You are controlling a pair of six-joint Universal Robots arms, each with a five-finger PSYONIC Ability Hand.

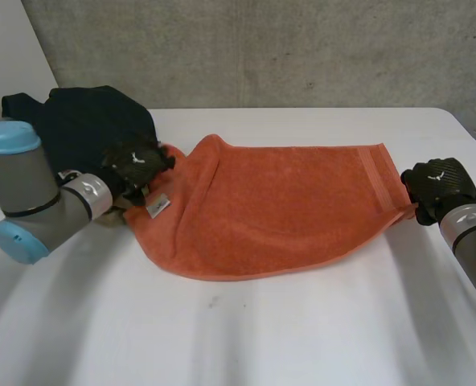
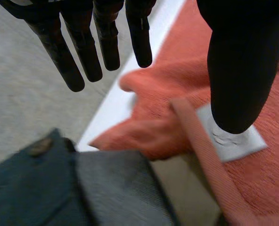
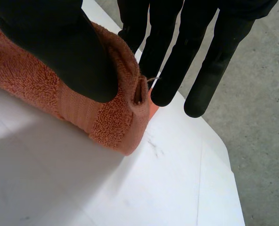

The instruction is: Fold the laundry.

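Note:
An orange towel point(image 1: 286, 209) lies spread across the middle of the white table point(image 1: 262, 330), bunched at its left end. My left hand point(image 1: 137, 165) hovers over that bunched end. Its fingers point(image 2: 85, 52) are straight and spread, and its thumb point(image 2: 236, 70) hangs just above the towel's white label point(image 2: 233, 141), gripping nothing. My right hand point(image 1: 435, 185) is at the towel's right corner. There the thumb point(image 3: 59, 37) presses the striped hem of the towel point(image 3: 106, 117) against the fingers point(image 3: 177, 61), so the corner is pinched and slightly lifted.
A pile of dark clothes point(image 1: 85, 121) sits at the table's back left, right behind my left hand, with a dark blue and a grey garment point(image 2: 116, 188) against the towel's end. The table's right edge point(image 3: 215, 141) runs close to my right hand.

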